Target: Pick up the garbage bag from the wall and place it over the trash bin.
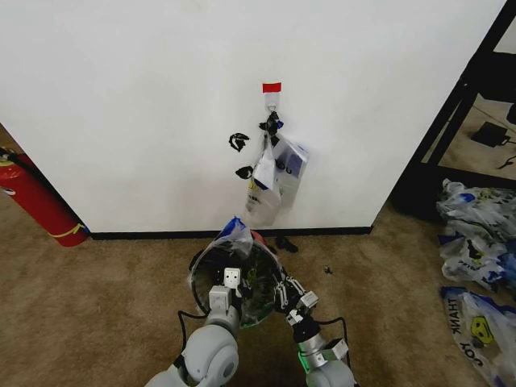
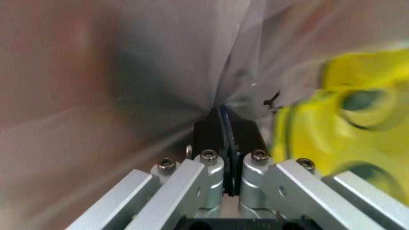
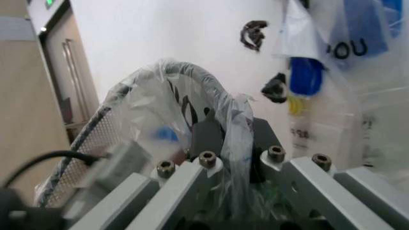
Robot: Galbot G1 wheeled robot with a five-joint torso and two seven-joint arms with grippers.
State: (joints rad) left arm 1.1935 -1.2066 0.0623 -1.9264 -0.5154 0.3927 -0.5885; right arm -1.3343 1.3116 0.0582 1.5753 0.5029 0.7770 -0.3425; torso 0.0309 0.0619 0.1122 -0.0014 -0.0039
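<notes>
I have both arms low in front of me at the small round black mesh trash bin [image 1: 242, 282], which stands on the carpet [image 1: 97, 298] near the black baseboard of the plain white wall [image 1: 129, 105]. The thin see-through plastic garbage bag [image 1: 234, 242] is off the wall and draped over the bin's mouth, with a blue handle bunched at the far rim.

The left gripper [image 1: 229, 280] is inside the bin's mouth, near its middle, and in the left wrist view its black pads [image 2: 208, 132] are clenched on a fold of the bag film. The right gripper [image 1: 284, 292] sits at the near-right rim; in the right wrist view its fingers [image 3: 206, 136] pinch the film where it wraps the rim wire.

Key relation: the bag mouth lies open around the bin's rim, with my left gripper inside it and my right gripper on its right edge. The bin body surrounds the left fingers and lies left of the right fingers. Both arms look about equally close, one per side.

I judge the film covers the rim but is not yet pulled down evenly, so the coming move depends on spreading it outward and down from these two pinch points.

A bunch of other bags [image 1: 278, 165] hangs from the hook under the red tape strip [image 1: 272, 87], well apart from my grippers.
</notes>
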